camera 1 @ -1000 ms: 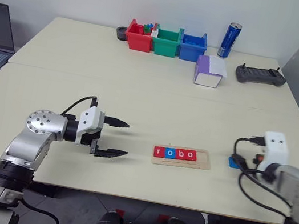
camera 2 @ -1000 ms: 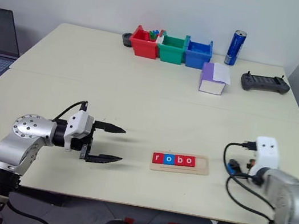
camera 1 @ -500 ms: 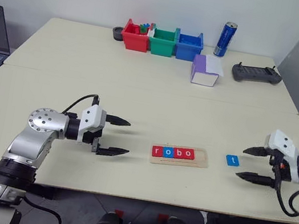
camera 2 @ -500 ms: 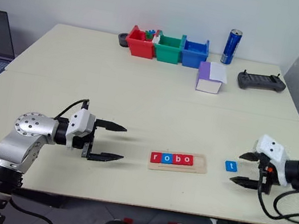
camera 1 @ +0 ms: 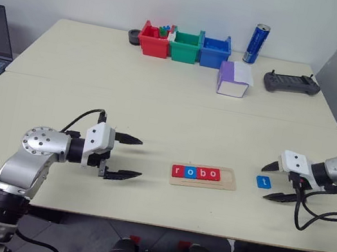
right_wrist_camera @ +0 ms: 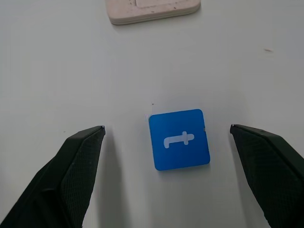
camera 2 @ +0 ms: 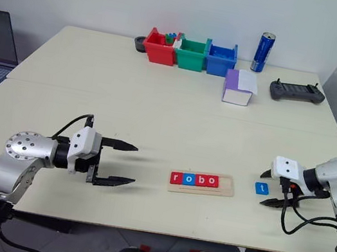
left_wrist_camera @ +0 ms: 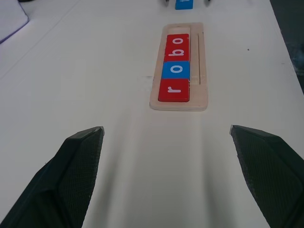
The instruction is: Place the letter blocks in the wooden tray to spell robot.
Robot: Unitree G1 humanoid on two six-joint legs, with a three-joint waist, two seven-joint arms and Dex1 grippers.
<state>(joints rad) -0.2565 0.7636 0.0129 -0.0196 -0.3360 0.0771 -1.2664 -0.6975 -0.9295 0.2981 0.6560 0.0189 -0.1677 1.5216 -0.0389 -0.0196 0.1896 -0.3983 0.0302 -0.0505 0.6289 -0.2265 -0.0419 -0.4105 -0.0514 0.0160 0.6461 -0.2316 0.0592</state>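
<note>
Wooden tray (camera 1: 204,175) is lying near the front of the pale surface (camera 1: 157,117), holding four letter blocks (camera 1: 196,172) in a row – red r, blue o, red b, red o – with the last slot at its right end bare. Blue t block (camera 1: 264,181) is sitting flat on the surface just right of the tray, apart from it. Right gripper (camera 1: 277,182) is hovering at the t block, fingers (right_wrist_camera: 76,166) spread wide either side, not touching it. Left gripper (camera 1: 126,156) is hanging left of the tray – fingers released, holding nothing.
</note>
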